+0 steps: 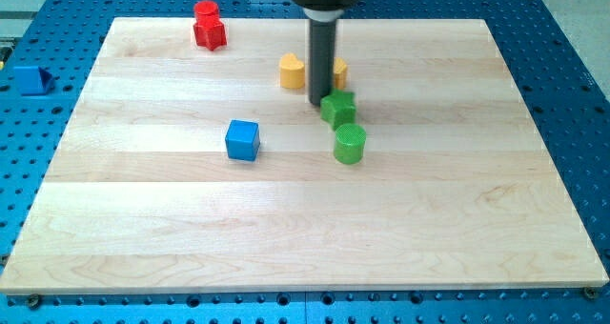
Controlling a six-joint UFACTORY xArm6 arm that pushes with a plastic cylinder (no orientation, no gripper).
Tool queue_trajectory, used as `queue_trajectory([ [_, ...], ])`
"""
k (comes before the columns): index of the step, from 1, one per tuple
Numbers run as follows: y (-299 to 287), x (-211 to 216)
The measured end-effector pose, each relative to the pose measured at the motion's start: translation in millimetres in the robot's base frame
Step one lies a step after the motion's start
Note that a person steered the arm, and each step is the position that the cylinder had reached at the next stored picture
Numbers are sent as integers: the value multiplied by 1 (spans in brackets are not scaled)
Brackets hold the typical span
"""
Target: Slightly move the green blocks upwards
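Tip (318, 103) of bare rod, nothing gripped, seemingly touching green star block (338, 108); green cylinder (350, 144) just below it.

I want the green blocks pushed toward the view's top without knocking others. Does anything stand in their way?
Yes. My tip sits at the green star block's upper left. Two yellow blocks lie just above it. The green cylinder has the star directly above.

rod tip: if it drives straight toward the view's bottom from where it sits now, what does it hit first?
Most likely the green star-shaped block, right beside my tip on its lower right, apparently touching. The green cylinder lies just past it. Depth is unclear, so a dead-straight path might only clip the star's left edge.
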State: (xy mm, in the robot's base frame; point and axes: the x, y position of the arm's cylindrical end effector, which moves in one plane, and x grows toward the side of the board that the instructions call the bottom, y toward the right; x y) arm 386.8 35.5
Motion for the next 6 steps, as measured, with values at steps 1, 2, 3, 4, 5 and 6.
queue_trajectory([
  [1, -4, 74],
  [2, -75, 54],
  [3, -87, 119],
  [4, -11, 148],
  [5, 15, 95],
  [6, -23, 101],
])
